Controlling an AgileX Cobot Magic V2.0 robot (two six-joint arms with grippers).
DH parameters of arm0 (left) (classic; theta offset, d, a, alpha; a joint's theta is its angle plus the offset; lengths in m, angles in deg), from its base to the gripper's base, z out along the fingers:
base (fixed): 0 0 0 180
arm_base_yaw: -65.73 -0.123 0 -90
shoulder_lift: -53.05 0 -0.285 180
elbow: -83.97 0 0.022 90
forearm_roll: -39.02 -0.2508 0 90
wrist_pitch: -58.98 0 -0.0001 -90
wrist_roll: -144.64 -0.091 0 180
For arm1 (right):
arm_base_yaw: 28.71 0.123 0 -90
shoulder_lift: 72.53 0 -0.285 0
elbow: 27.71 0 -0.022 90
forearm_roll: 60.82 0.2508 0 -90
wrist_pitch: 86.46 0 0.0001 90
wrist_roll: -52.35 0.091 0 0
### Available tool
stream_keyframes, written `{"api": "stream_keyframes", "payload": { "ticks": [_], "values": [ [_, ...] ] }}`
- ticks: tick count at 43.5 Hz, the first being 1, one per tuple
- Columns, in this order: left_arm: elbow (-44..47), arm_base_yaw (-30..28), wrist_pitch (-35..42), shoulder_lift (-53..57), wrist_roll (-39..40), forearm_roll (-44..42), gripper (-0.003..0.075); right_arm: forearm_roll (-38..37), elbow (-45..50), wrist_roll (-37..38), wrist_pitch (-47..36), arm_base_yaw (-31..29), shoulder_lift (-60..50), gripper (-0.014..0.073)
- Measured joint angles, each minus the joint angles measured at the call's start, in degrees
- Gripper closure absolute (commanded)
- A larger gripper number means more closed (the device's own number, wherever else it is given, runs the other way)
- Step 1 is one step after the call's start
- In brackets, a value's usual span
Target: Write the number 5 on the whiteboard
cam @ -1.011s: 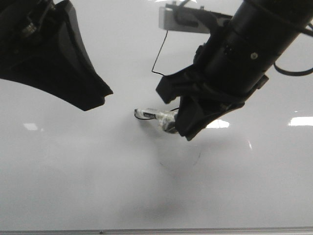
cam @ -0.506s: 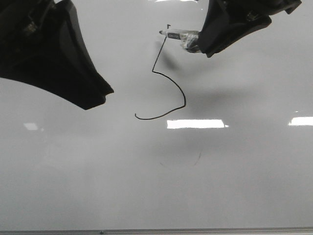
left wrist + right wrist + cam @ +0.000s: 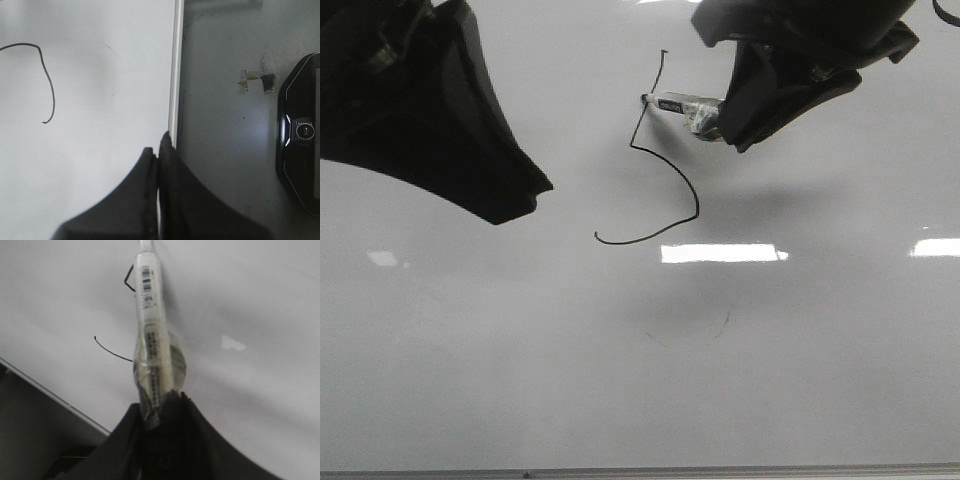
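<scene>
My right gripper pinches the slim, light white marker by its rear, tip beside the thin black number 5 on the glossy, slippery pale whiteboard, while my left gripper hangs pressed together.

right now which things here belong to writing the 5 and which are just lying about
Part of the job:
- whiteboard
- number 5, upright and belly drawn, top bar barely begun
- marker, held in the right end effector

Just lying about:
- left end effector, shut and empty at the board's edge
- black device off the board
- tape scraps
- faint scuff marks
</scene>
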Motion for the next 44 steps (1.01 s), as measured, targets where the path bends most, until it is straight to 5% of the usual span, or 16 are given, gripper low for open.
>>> {"api": "stream_keyframes", "payload": {
  "ticks": [22,33,40,44],
  "values": [
    [0.00,0.00,0.00,0.00,0.00,0.00,0.0741,-1.91,0.00,1.96,5.02,-5.39,-3.16,0.0655],
    [-0.09,0.00,0.40,0.13,0.00,0.20,0.0735,-2.79,2.32,-7.23,9.53,-2.20,-11.63,0.0655],
    [-3.67,0.00,-1.39,0.90,0.00,0.20,0.0551,-3.37,7.37,-15.98,10.69,-0.40,-15.70,0.0655],
    [-7.05,0.26,-4.72,1.02,0.00,0.20,0.0321,-3.59,9.03,-19.16,11.72,1.48,-17.03,0.0655]
  ]
}}
